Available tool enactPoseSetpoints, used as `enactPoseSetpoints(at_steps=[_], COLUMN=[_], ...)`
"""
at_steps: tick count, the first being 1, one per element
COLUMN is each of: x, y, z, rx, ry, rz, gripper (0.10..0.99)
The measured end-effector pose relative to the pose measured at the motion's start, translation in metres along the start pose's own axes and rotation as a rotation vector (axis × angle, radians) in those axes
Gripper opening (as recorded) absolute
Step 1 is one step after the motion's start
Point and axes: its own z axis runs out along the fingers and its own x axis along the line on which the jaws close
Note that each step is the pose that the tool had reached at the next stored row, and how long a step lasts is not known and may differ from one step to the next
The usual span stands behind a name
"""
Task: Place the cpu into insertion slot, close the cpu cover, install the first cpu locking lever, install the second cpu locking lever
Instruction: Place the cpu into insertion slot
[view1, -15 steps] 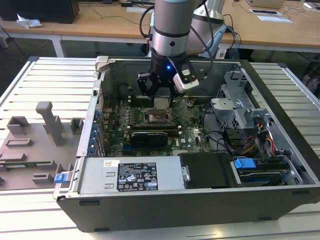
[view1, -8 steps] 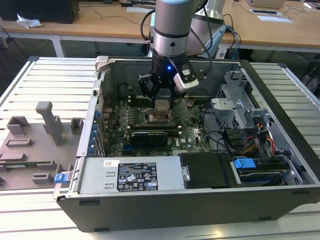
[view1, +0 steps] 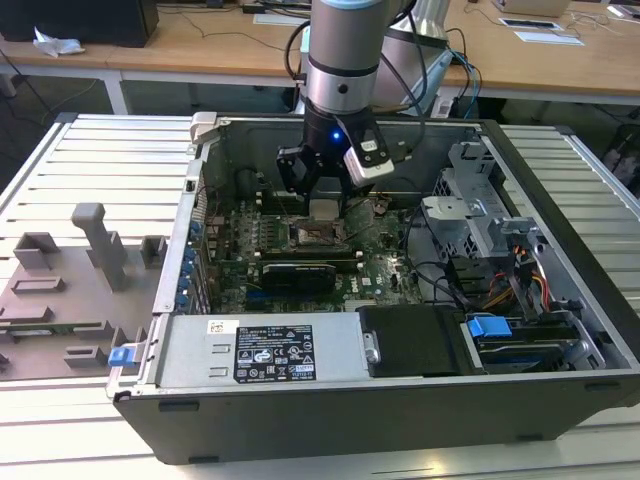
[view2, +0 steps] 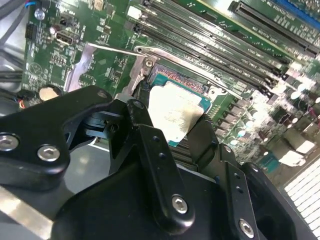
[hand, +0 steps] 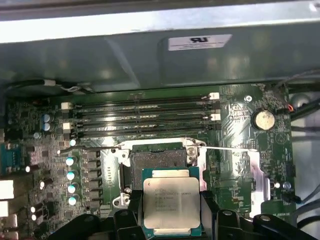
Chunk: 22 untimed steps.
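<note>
My gripper (view1: 327, 205) hangs inside the open computer case, shut on the cpu (hand: 171, 199), a flat square chip with a silver-grey top. In both wrist views black fingers (view2: 141, 125) clamp two opposite edges of the cpu (view2: 175, 112). The chip hovers above the board, offset to one side of the insertion slot (hand: 155, 161), a dark square socket with a silvery rim (view1: 318, 236). The socket holds nothing. The cpu cover (view2: 80, 65), a thin silvery frame, is swung open beside the socket (hand: 256, 172). A thin wire lever (hand: 82, 148) sticks out on the socket's other side.
Long black memory slots (hand: 142, 117) run close alongside the socket. A black card (view1: 297, 272) lies nearer the camera on the board. The drive cage and cables (view1: 480, 225) fill the exterior view's right. The case wall (hand: 160, 55) rises behind the board.
</note>
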Motion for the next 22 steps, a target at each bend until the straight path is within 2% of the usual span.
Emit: enactPoseSetpoints(at_steps=[7,22], x=[0.0,-0.0001], y=[0.0,-0.0001], z=[0.0012,0.0066], rx=[0.0,-0.001], ry=[-0.0012,-0.0032], rz=[0.075,0.199], gripper=[0.545,0.545])
